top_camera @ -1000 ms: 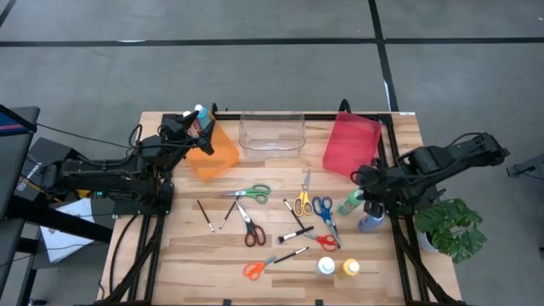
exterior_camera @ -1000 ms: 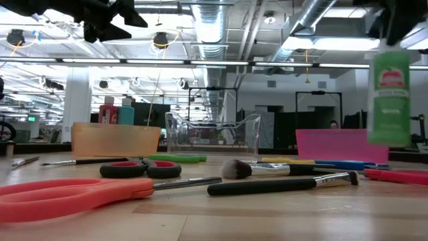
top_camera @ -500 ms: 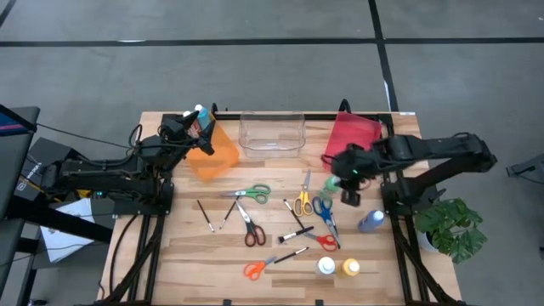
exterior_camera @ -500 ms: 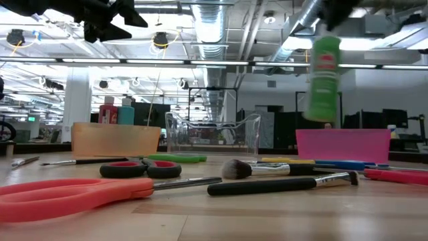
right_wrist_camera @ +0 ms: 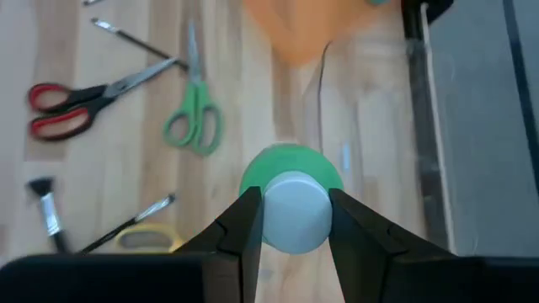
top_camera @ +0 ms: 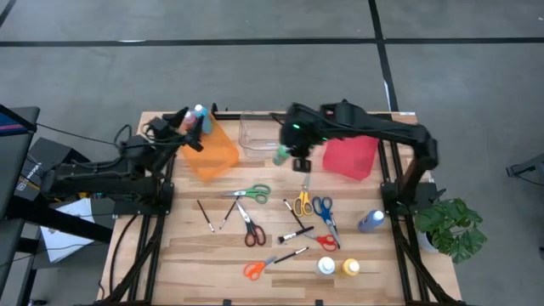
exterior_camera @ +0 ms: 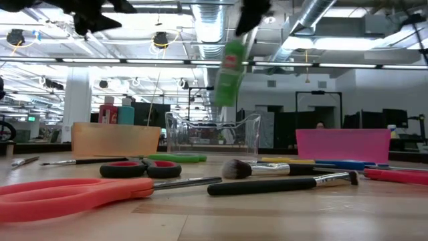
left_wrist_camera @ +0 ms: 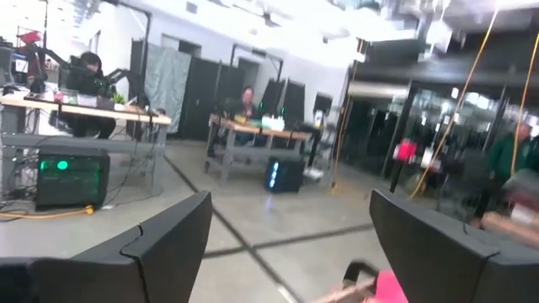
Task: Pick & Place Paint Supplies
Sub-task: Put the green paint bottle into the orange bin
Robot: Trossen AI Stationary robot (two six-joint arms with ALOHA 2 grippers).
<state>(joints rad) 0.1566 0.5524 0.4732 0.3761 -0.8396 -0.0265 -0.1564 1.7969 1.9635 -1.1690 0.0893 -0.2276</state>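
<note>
No readable text anywhere that we can make out. The green paint bottle point(exterior_camera: 229, 72) carries a red-and-white label in the low view, but its lettering is too blurred for us to read. At the far left of the high view, the dark equipment case point(top_camera: 32, 170) beside the table has some white marking on it, too small to read. No signs or numbers legible in the room behind the table either.
</note>
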